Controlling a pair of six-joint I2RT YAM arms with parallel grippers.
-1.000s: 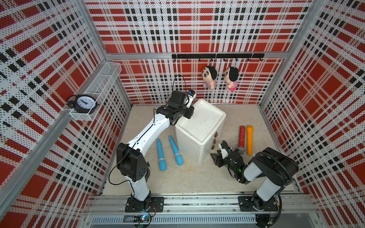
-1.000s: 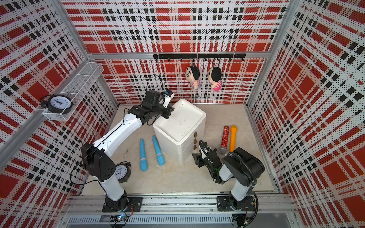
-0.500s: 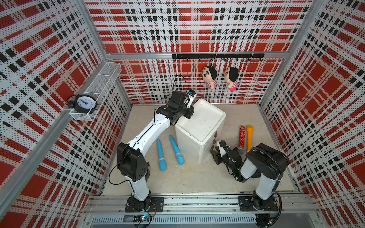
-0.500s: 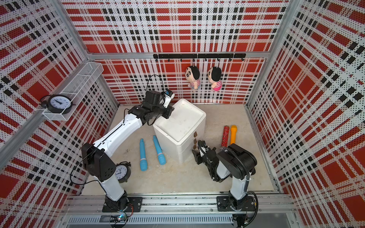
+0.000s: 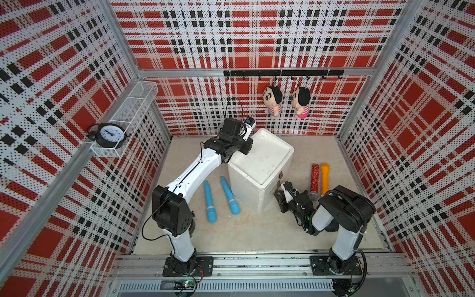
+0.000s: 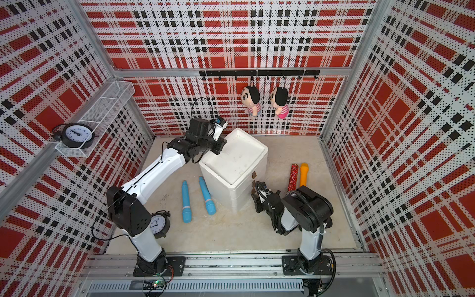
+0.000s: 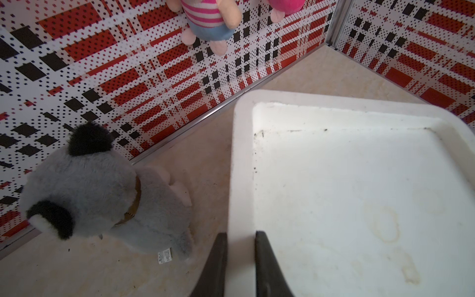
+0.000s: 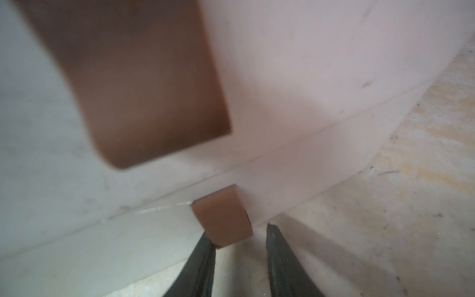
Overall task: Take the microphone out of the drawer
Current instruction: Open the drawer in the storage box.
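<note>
My left gripper (image 7: 241, 233) was pinching the white drawer unit (image 5: 259, 159) by its far rim, bracing it. My right gripper (image 8: 237, 230) stood partly spread around a lower brown handle (image 8: 221, 216) on the unit's front, one finger touching it and the other just clear. Every drawer looked closed, so the microphone was hidden inside the unit. I judged that an off-centre bite could slip off the small tab, or that the pull could drag the unit.

Enclosure walls (image 5: 257, 38): red, black and white plaid, dotted. Centre frame: white drawer unit (image 5: 259, 159) with brown handles (image 8: 221, 216), two blue microphones (image 5: 209, 200) at its left, a glittery red microphone (image 5: 314, 177) and an orange microphone (image 5: 325, 177) at its right. Upper left: black clock (image 5: 108, 132), white dial.
</note>
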